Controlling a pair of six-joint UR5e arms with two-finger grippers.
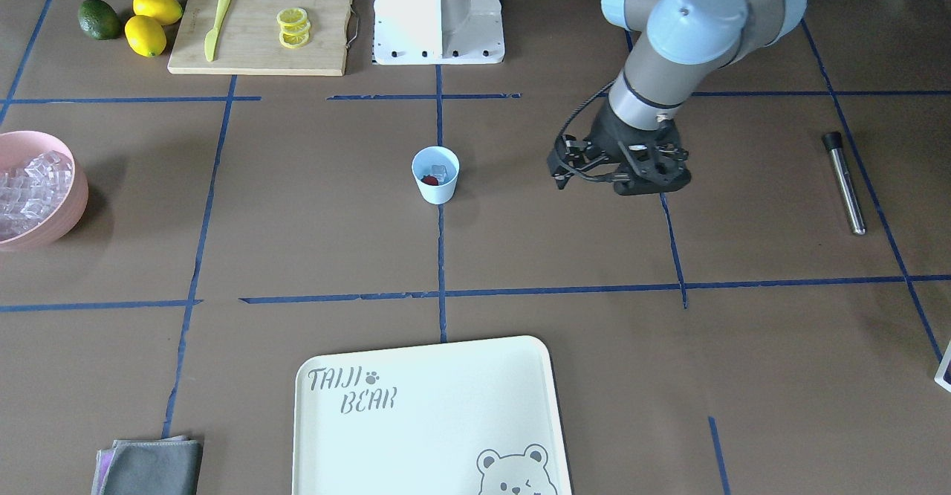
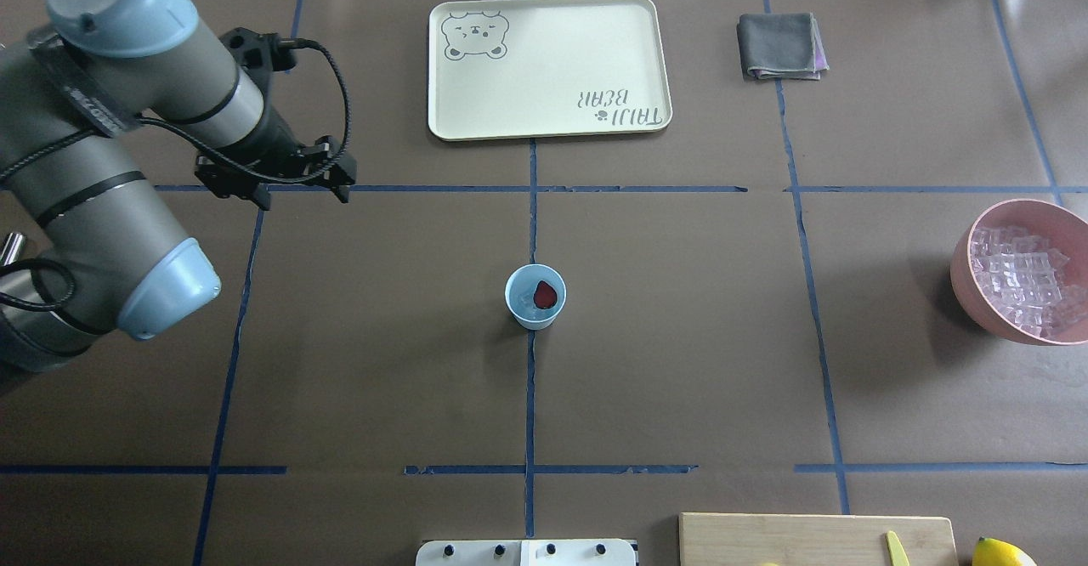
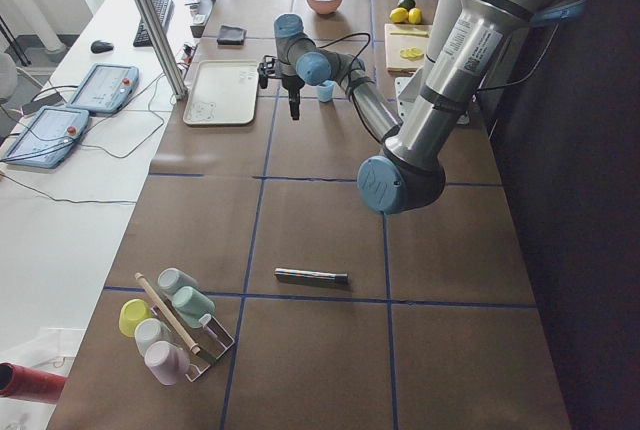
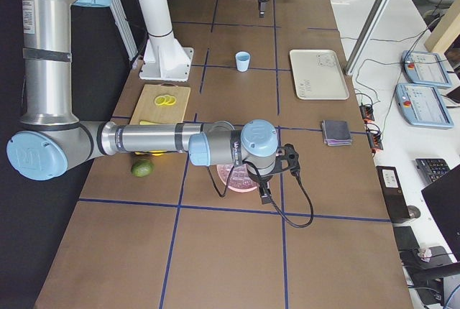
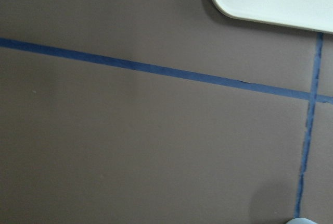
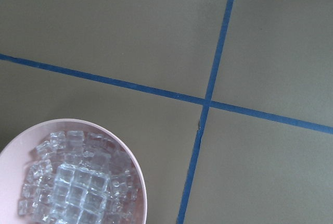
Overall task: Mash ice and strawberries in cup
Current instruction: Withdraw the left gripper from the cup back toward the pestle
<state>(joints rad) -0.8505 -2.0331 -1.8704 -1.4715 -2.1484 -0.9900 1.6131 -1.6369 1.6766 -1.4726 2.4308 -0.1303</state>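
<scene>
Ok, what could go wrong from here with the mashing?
1. The small pale blue plastic cup stands free and unheld; pressing on the dark red strawberry and clear ice cube could tip or slide it.
2. The slim metal rod with a black tip lies flat; it might roll when gripped.

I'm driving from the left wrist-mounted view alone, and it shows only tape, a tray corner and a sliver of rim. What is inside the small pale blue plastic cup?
Observer: The small pale blue plastic cup holds one dark red strawberry beside clear ice.
Operator: Anything to mash with?
Observer: A slim metal rod with a black end lies flat, far out on the robot's left.
Operator: More ice anywhere?
Observer: A large pink bowl of clear cubes sits at the robot's right.
</scene>
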